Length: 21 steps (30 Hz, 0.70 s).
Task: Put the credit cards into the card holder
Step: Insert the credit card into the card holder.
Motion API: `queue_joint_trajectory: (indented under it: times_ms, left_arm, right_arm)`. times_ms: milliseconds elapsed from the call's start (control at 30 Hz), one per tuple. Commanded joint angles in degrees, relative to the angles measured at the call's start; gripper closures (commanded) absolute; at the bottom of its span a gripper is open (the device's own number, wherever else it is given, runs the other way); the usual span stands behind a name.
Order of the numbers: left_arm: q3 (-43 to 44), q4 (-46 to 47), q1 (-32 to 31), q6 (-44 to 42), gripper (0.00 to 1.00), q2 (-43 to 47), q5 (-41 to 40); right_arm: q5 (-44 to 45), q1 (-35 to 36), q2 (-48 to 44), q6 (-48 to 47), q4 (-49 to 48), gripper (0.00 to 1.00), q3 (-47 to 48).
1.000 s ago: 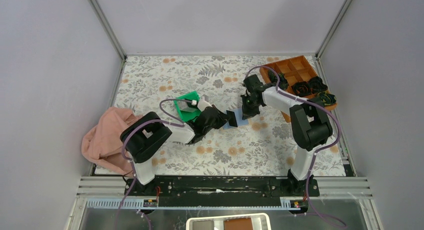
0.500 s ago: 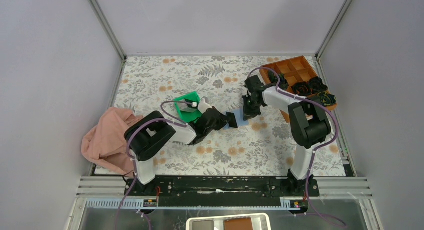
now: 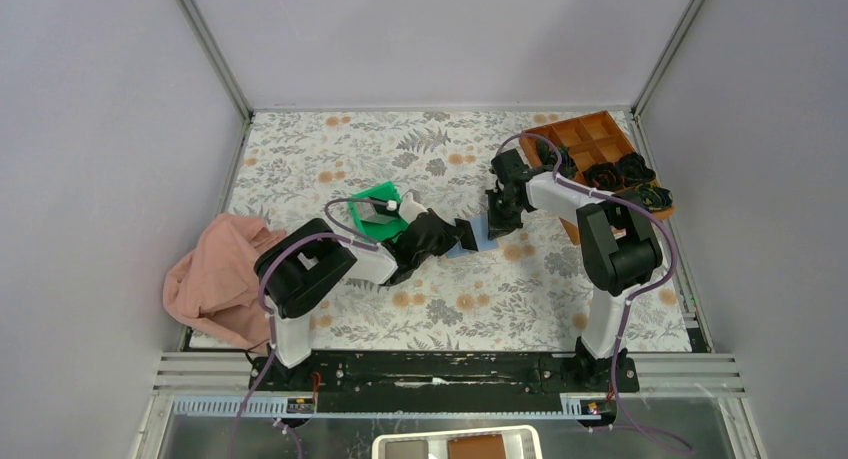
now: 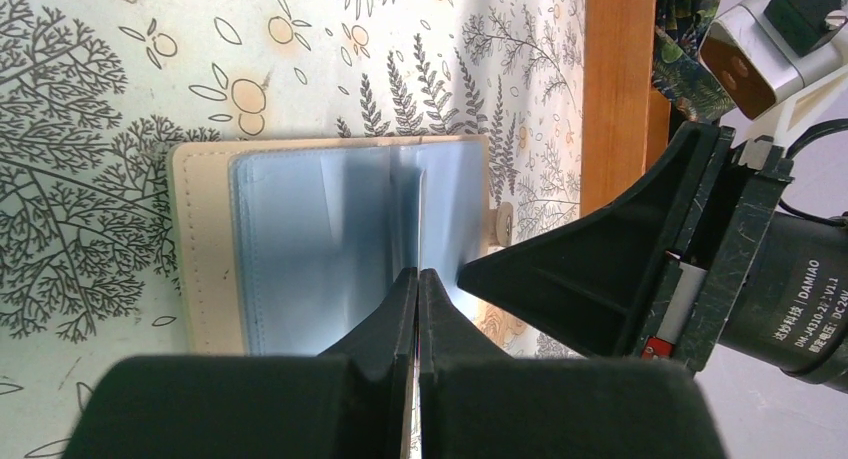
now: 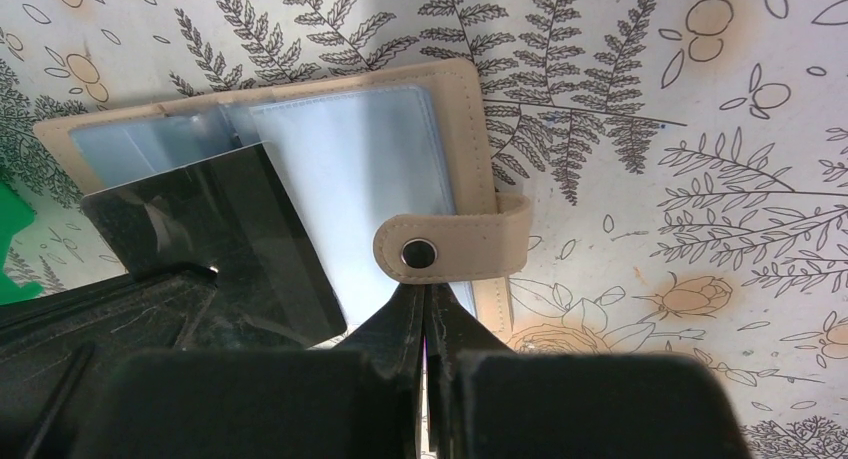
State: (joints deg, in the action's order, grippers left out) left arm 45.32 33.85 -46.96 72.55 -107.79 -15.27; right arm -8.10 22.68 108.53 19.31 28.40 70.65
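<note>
**Status.** The tan leather-like folding card holder (image 5: 350,149) lies open on the floral-covered bench (image 3: 500,299), its blue-grey inner face up.

**Left end effector** (image 4: 418,279). Clenched on one thin, dark, rectangular credit card (image 5: 215,244). In the left wrist view the card shows edge-on, pointing at the holder's centre fold.

**Right end effector** (image 5: 430,299). Clenched, with its tips against the holder's edge directly beneath the tan snap tab (image 5: 450,247). The pictures do not show whether it pinches the cover or only presses it down.

**Change over the last second.** The left arm has swung closer to the holder, while the holder and the right arm have stayed put. The card's free corner now overlaps the inner face on the side away from the tab. It is not seated in a sleeve.

**Meaning for the task.** Judged to be the insertion approach. The next move calls for aligning the card's leading edge with a sleeve opening and sliding it in while the holder stays braced. A skewed entry could buckle the clear sleeve or push the holder.

**Remaining.** The green plastic tray (image 3: 388,193) sits beyond the left arm, away from the holder.
</note>
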Motion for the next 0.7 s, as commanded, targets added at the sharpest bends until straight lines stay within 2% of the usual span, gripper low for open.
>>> queue_joint_trajectory:
  times_ms: [0,667]
  left_arm:
    - [0.79,0.88,-0.46,-0.53,1.00,-0.58,-2.72]
    - [0.70,1.22,-0.41,-1.16,1.00,-2.36,-3.45]
  right_arm:
    - [0.44,-0.66,0.70,-0.23,-0.89,1.00,1.38]
    - [0.28,-1.02,1.08,-0.62,-0.45,1.00,1.23]
